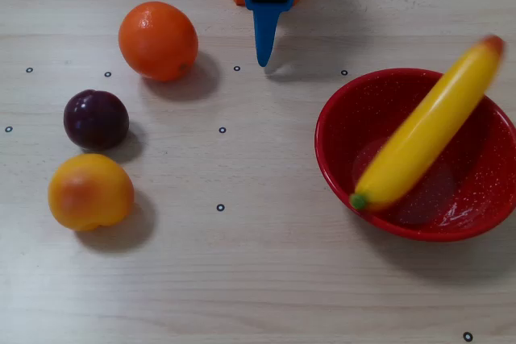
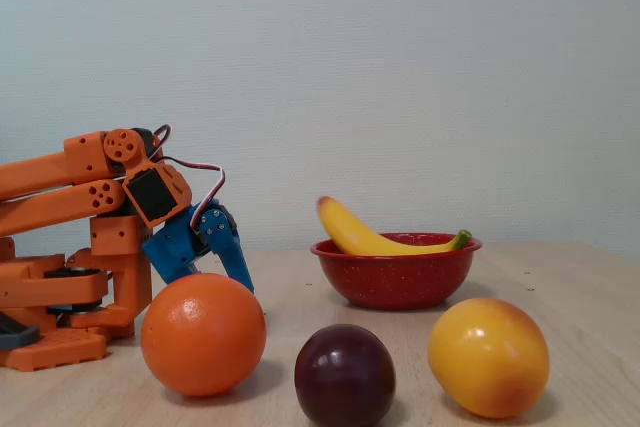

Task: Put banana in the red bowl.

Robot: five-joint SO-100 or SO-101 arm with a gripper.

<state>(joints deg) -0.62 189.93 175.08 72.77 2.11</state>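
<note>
At the right of the overhead view, the banana (image 1: pixel 427 130) lies slantwise in the red bowl (image 1: pixel 339 151), its reddish end over the far rim. The claw (image 1: pixel 264 46), far centre, looks closed and empty. In the fixed view, bowl (image 2: pixel 395 277) holds banana (image 2: pixel 365 237); claw (image 2: pixel 240 282) points down.

The banana (image 1: pixel 427 130) is looking like smooth, glossy yellow plastic. The red bowl (image 1: pixel 339 168) is showing a shiny enamel-like finish with fine white speckles. The table (image 1: pixel 242 279) is appearing as pale matt wood grain. The arm (image 2: pixel 90 207) is looking like matt orange plastic and the gripper (image 1: pixel 264 52) like matt blue plastic. The orange (image 2: pixel 203 334) is showing a finely dimpled skin, the plum (image 2: pixel 345 375) a smooth dark sheen.
</note>
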